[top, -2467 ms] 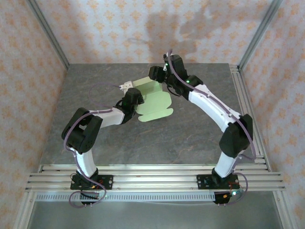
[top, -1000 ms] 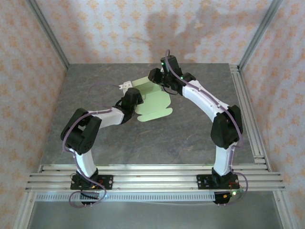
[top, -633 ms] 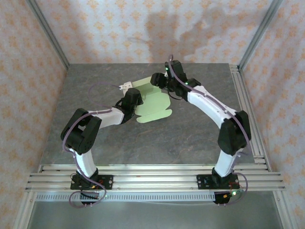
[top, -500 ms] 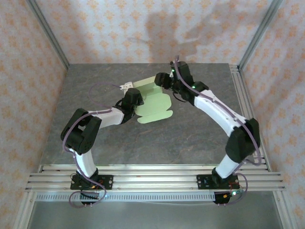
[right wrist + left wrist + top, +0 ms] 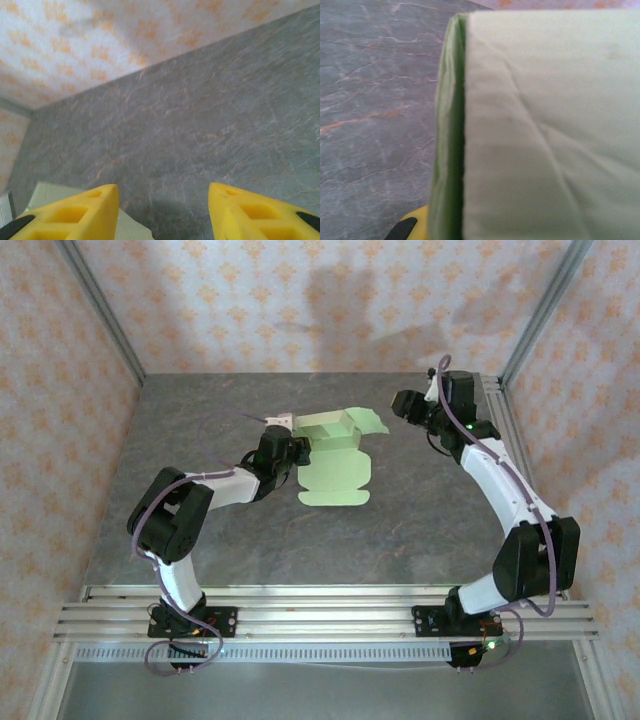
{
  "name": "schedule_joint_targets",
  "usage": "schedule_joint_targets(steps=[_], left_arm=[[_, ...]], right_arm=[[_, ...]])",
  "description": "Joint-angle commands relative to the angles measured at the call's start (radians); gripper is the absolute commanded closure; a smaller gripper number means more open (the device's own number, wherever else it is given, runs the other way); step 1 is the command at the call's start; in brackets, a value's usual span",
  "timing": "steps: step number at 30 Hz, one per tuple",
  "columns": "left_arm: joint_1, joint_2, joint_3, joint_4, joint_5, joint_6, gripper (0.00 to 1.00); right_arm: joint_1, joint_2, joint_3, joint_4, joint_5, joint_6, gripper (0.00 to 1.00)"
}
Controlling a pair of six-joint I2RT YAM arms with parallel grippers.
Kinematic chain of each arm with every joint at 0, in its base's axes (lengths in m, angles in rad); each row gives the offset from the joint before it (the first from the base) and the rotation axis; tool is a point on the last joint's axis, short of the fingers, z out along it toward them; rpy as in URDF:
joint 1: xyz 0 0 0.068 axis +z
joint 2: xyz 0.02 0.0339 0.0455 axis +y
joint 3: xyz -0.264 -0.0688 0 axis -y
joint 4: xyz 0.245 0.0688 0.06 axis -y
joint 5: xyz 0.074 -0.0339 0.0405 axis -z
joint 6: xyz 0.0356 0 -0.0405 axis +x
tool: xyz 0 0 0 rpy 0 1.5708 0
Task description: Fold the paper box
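At table centre, left claw (image 5: 288,443) pinching paper box (image 5: 335,468) edge, elbow folded, right claw (image 5: 403,405) spread, off the box.

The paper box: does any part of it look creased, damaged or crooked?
Yes. The paper box has a slanted crease running across its panel in the left wrist view, not along a straight fold edge. It looks like an accidental bend in the card.
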Motion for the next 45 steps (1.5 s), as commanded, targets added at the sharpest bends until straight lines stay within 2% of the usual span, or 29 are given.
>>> schedule_joint_targets(steps=[1, 4, 12, 23, 31, 45], left_arm=[[0.005, -0.032, 0.006, 0.057, 0.072, 0.033, 1.00], [0.005, -0.030, 0.045, -0.018, 0.035, 0.014, 1.00], [0.005, -0.020, 0.100, -0.093, 0.024, -0.040, 1.00], [0.005, -0.042, 0.103, -0.112, 0.051, -0.043, 1.00], [0.005, -0.049, 0.103, -0.120, 0.060, -0.043, 1.00], [0.004, -0.053, 0.099, -0.112, 0.088, -0.036, 1.00]], right_arm=[[0.007, 0.026, 0.011, -0.034, -0.195, -0.088, 0.52], [0.027, 0.026, 0.002, -0.027, -0.248, -0.113, 0.56], [0.111, 0.019, -0.007, -0.044, -0.288, -0.203, 0.58], [0.187, 0.086, 0.049, -0.052, -0.217, -0.289, 0.62], [0.235, 0.095, 0.037, -0.004, -0.066, -0.379, 0.63], [0.369, 0.124, 0.035, 0.065, 0.355, -0.546, 0.76]])
